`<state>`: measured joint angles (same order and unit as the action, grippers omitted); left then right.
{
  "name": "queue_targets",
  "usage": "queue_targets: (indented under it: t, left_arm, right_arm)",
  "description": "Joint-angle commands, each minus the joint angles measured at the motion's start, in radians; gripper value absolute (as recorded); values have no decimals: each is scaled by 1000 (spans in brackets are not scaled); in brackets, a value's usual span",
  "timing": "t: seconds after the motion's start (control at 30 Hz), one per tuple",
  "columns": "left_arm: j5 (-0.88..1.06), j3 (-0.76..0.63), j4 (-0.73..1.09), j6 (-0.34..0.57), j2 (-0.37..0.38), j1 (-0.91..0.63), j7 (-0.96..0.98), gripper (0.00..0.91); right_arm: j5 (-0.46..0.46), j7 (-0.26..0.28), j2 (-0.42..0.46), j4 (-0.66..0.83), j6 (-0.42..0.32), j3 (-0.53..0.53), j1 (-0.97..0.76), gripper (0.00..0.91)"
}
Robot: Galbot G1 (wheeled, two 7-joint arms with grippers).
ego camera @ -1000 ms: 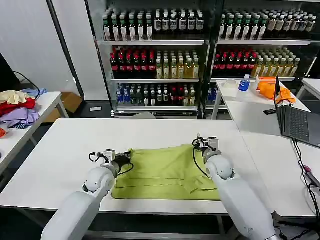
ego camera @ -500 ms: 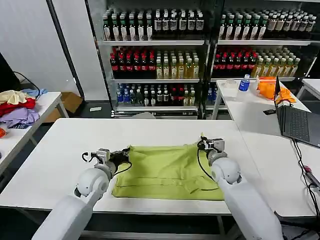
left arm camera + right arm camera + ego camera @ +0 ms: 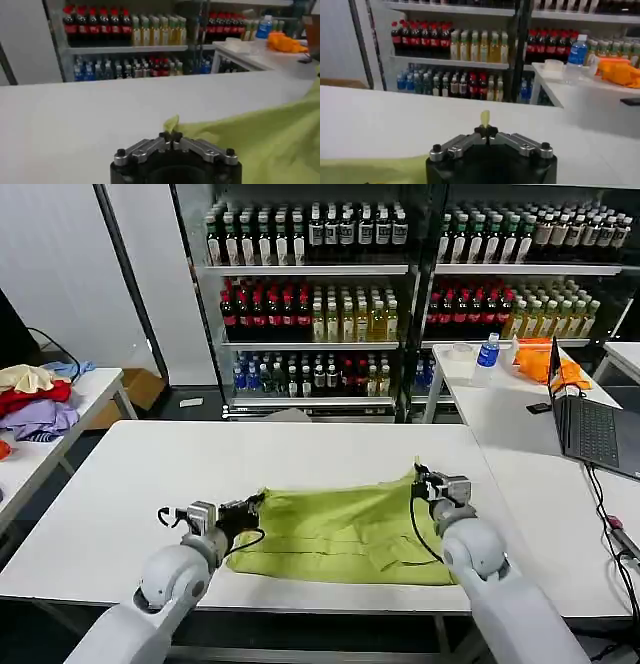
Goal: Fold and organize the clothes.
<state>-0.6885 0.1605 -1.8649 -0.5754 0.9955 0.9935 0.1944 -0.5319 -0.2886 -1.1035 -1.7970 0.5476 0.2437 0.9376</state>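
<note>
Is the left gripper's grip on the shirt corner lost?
No: the left gripper has its fingers shut on a corner of the lime T-shirt, with a tuft poking out.

The right gripper (image 3: 488, 133) is pinching a small tip of the yellow-green T-shirt (image 3: 485, 118), its fingers closed together on it. More of the shirt is lying on the white table (image 3: 380, 120) beside the gripper. Behind the table, shelves of bottles (image 3: 455, 47) are standing, with an orange cloth (image 3: 619, 71) lying on a side table (image 3: 580, 97).
</note>
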Motion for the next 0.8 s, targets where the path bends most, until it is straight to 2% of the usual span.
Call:
queue_targets:
  t: [0.03, 0.17, 0.47, 0.5, 0.53, 0.57, 0.6, 0.63, 0.67, 0.8]
  left_arm:
    - [7, 19, -95, 0, -43, 119, -2, 20]
    - [29, 18, -86, 0, -55, 146, -6, 20]
    - [73, 14, -31, 24, -43, 152, 2, 20]
    - [75, 13, -28, 24, -41, 150, 3, 20]
    - [82, 12, -24, 26, -37, 147, 3, 30]
    - [93, 8, -19, 27, -33, 143, 3, 91]
    - [98, 7, -13, 27, -31, 139, 2, 91]
    - [103, 6, -10, 26, -29, 137, 1, 625]
    - [112, 6, -6, 23, -24, 135, 1, 907]
    - [116, 16, -30, 26, -13, 144, 4, 907]
  right_arm:
    - [3, -2, 18, -162, 6, 83, 197, 0]
    - [4, -3, 15, -188, 19, 106, 248, 0]
    - [19, -25, -19, -127, 30, 95, 271, 0]
    - [23, -28, -22, -124, 30, 91, 269, 20]
    - [33, -29, -28, -113, 31, 83, 267, 423]
    - [40, -29, -32, -109, 31, 76, 264, 695]
    - [49, -31, -36, -105, 32, 68, 262, 907]
    - [56, -32, -39, -104, 32, 64, 261, 907]
    - [72, -29, -44, -102, 32, 57, 260, 907]
    - [101, -26, -49, -140, 30, 61, 275, 907]
